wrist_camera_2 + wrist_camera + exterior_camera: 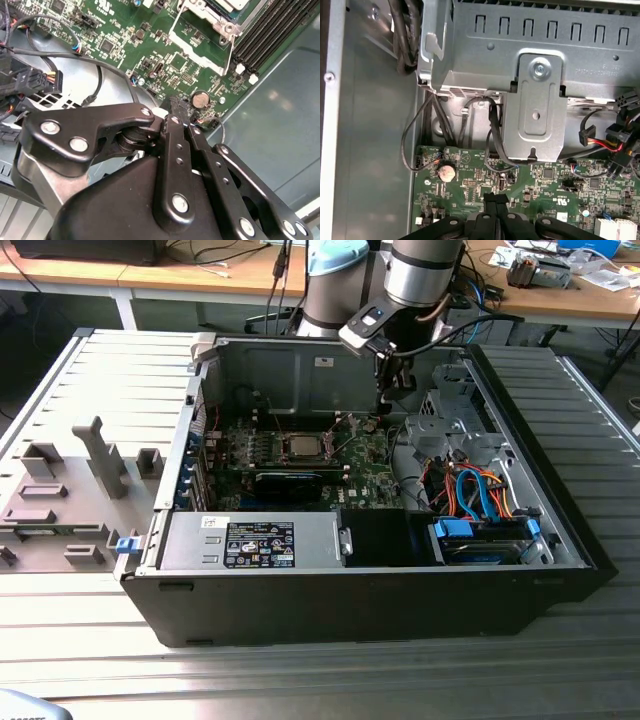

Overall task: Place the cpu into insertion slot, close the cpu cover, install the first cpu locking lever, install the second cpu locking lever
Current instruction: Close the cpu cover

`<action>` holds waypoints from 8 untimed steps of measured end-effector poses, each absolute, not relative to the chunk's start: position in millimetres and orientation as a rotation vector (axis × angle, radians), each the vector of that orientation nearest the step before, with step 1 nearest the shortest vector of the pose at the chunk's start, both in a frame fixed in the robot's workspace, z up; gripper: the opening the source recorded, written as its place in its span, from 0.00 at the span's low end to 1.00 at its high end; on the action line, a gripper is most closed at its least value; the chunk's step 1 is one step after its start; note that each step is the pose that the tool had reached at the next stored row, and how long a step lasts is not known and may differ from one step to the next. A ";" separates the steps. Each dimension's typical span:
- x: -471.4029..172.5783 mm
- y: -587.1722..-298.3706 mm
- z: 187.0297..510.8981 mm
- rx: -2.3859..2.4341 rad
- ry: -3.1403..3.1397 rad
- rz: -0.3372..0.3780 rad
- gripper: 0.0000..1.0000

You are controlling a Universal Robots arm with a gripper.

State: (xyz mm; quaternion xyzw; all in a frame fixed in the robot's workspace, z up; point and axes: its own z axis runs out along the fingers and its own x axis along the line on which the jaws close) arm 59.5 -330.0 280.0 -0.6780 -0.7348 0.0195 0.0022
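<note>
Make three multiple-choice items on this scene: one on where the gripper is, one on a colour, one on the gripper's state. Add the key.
1. In the exterior view the gripper hangs
A. inside the case, to that view's right of the socket
B. outside the case
C. directly on the socket

2. The board is
A. red
B. green
C. white

3. The gripper's fingers are
A. wide open
B. shut on something
C. shut, empty

Key:
1 A: the gripper points down at the board within the case walls, beside the socket.
2 B: green shows around the parts in both wrist views.
3 C: in both wrist views the tips meet with nothing between them.
</note>
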 end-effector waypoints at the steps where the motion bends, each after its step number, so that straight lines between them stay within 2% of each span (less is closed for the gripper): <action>1: 59.1 -330.0 279.3 -2.127 -2.305 0.061 0.11; 8: 58.7 -329.9 272.9 -2.127 -2.305 0.061 0.11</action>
